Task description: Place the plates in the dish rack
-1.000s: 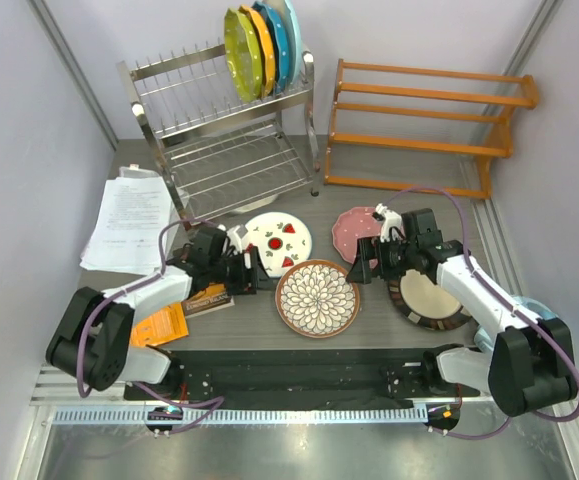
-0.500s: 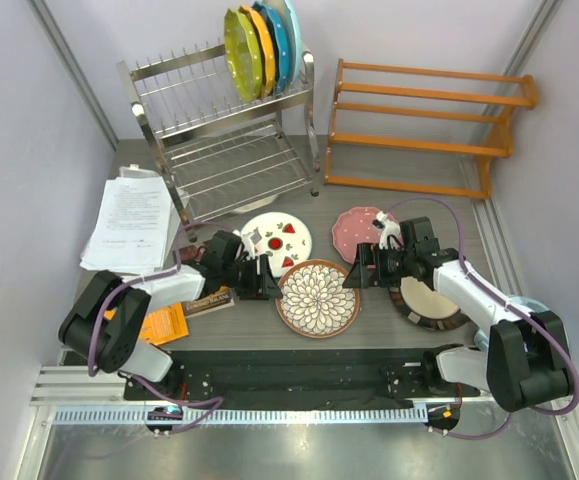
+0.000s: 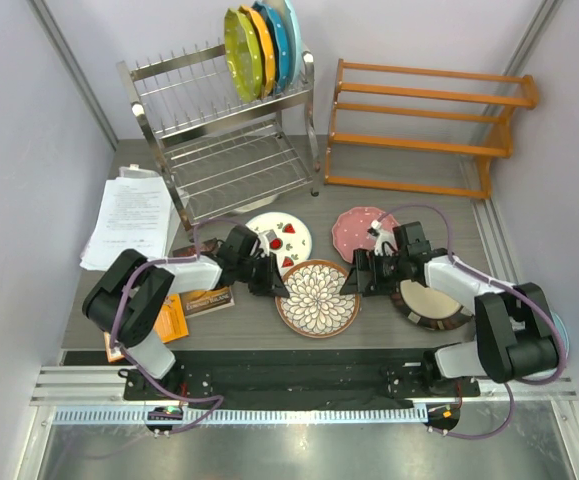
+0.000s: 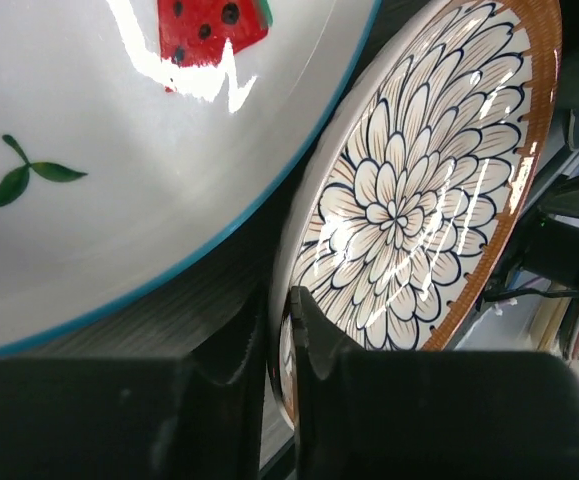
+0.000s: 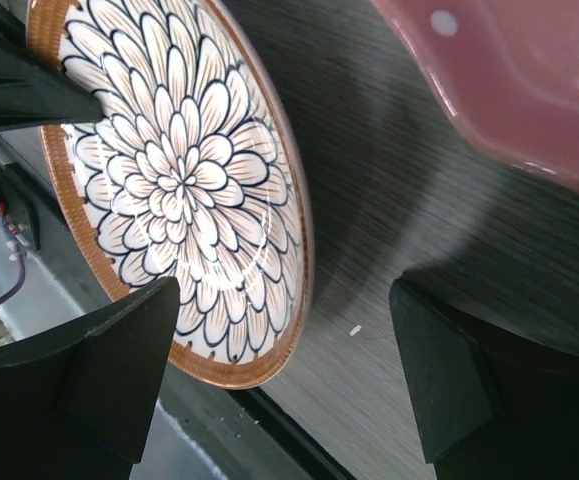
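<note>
The brown-rimmed petal plate (image 3: 317, 298) lies flat at the table's front centre. My left gripper (image 3: 279, 285) is shut on its left rim; the left wrist view shows both fingers pinching the rim of the petal plate (image 4: 409, 200), with the left gripper (image 4: 281, 330) beside the watermelon plate (image 4: 119, 150). My right gripper (image 3: 352, 283) is open at the plate's right rim, and in the right wrist view this right gripper (image 5: 289, 380) straddles the edge of the petal plate (image 5: 179, 170). The watermelon plate (image 3: 287, 235), pink polka-dotted plate (image 3: 354, 228) and dark brown-rimmed plate (image 3: 431, 303) lie around it. The dish rack (image 3: 219, 140) stands at the back left.
Yellow-green, orange and blue plates (image 3: 259, 45) stand in the rack's upper tier. An orange wooden shelf (image 3: 424, 125) is at the back right. A stack of papers (image 3: 134, 220) and an orange booklet (image 3: 169, 322) lie at the left.
My left gripper slid right to the petal plate's left rim and closed on it. My right gripper moved left to the plate's right rim and stayed open.
</note>
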Robot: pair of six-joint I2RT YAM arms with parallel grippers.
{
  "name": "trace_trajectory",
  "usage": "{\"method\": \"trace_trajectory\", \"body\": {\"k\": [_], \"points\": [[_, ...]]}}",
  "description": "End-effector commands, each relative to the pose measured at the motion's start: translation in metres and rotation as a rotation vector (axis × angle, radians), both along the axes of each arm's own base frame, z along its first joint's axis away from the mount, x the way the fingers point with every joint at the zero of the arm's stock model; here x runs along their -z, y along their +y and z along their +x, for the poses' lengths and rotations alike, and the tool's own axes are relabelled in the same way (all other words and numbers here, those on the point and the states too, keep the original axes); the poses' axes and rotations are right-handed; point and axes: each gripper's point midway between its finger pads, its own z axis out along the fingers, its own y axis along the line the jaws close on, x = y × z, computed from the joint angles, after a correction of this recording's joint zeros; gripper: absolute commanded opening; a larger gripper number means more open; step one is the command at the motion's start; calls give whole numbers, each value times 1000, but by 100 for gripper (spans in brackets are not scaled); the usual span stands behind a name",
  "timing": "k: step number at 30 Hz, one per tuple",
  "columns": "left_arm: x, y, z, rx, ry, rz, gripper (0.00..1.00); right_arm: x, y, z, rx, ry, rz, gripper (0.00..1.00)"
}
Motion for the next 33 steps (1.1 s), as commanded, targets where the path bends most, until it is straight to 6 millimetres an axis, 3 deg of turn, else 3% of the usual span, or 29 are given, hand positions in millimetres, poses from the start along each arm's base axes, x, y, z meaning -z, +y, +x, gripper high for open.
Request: {"method": "trace_trajectory", "body": {"k": [1, 5, 11, 23, 26, 27, 33], "points": [[-5, 2, -2, 24, -47, -4, 4, -3, 13, 5, -54, 13, 69, 90], [1, 12, -14, 45, -69, -8, 0, 5, 18, 2, -93, 50, 102, 88], [2, 7, -13, 77, -75, -29, 0, 17, 31, 1, -150, 130, 165, 80], [-7, -2, 13, 53, -123, -54, 0, 25, 44, -12, -241, 165, 162, 66], [-9, 0, 18, 53, -137, -48, 0, 27, 46, -12, -259, 168, 156, 52], [-8, 0, 20, 51, -139, -42, 0, 28, 47, -11, -261, 175, 155, 42], [-10, 3, 27, 41, -174, -26, 0, 26, 47, -7, -269, 162, 153, 10]]}}
